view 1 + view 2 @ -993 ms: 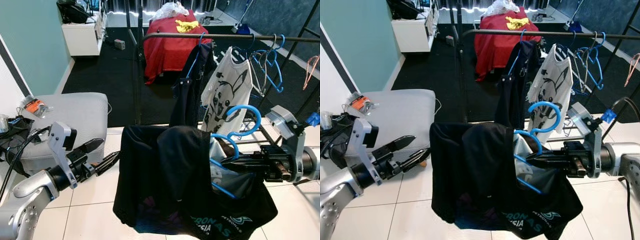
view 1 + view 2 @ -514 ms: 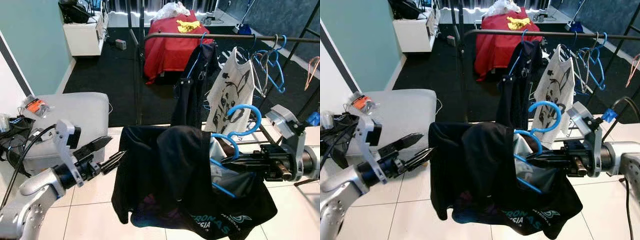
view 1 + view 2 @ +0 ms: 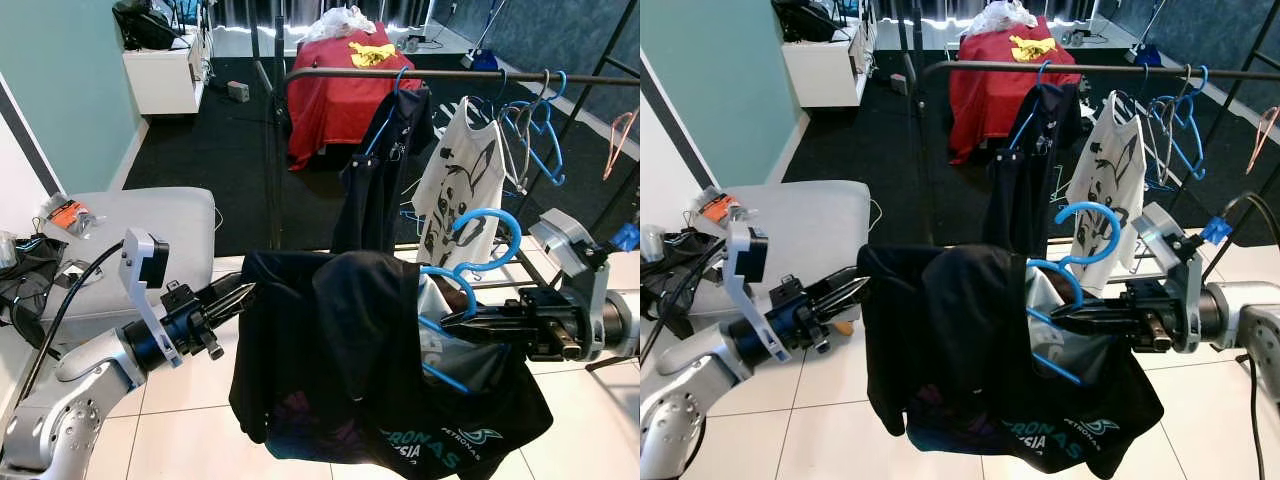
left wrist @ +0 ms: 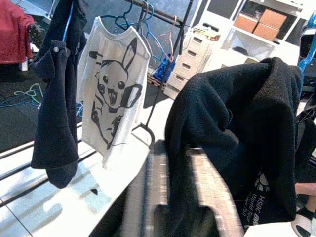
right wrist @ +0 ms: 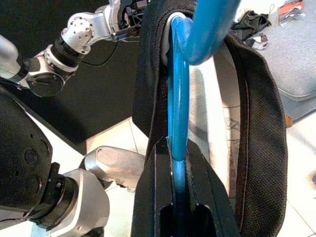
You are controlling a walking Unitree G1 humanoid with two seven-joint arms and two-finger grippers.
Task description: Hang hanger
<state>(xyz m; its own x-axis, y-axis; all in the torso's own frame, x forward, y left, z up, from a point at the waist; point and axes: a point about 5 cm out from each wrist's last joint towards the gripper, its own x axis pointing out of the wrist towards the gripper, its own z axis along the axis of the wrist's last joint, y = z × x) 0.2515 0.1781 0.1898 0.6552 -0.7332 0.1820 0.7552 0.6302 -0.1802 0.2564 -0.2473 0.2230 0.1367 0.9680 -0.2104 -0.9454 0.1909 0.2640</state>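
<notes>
Right gripper jaws clamp the blue plastic hanger carrying a black T-shirt — left gripper at the shirt's left edge, jaws narrow.

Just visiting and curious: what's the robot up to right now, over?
Right gripper shut on blue hanger carrying black shirt. Left gripper at the shirt's edge, jaws nearly shut. Rail ahead, with two hung garments.

Quick count from what I can see: two garments hanging on the one rail, a dark top and a white cartoon tee. One black shirt on one blue hanger. Two grippers, left and right. Empty hangers: can't count them.
</notes>
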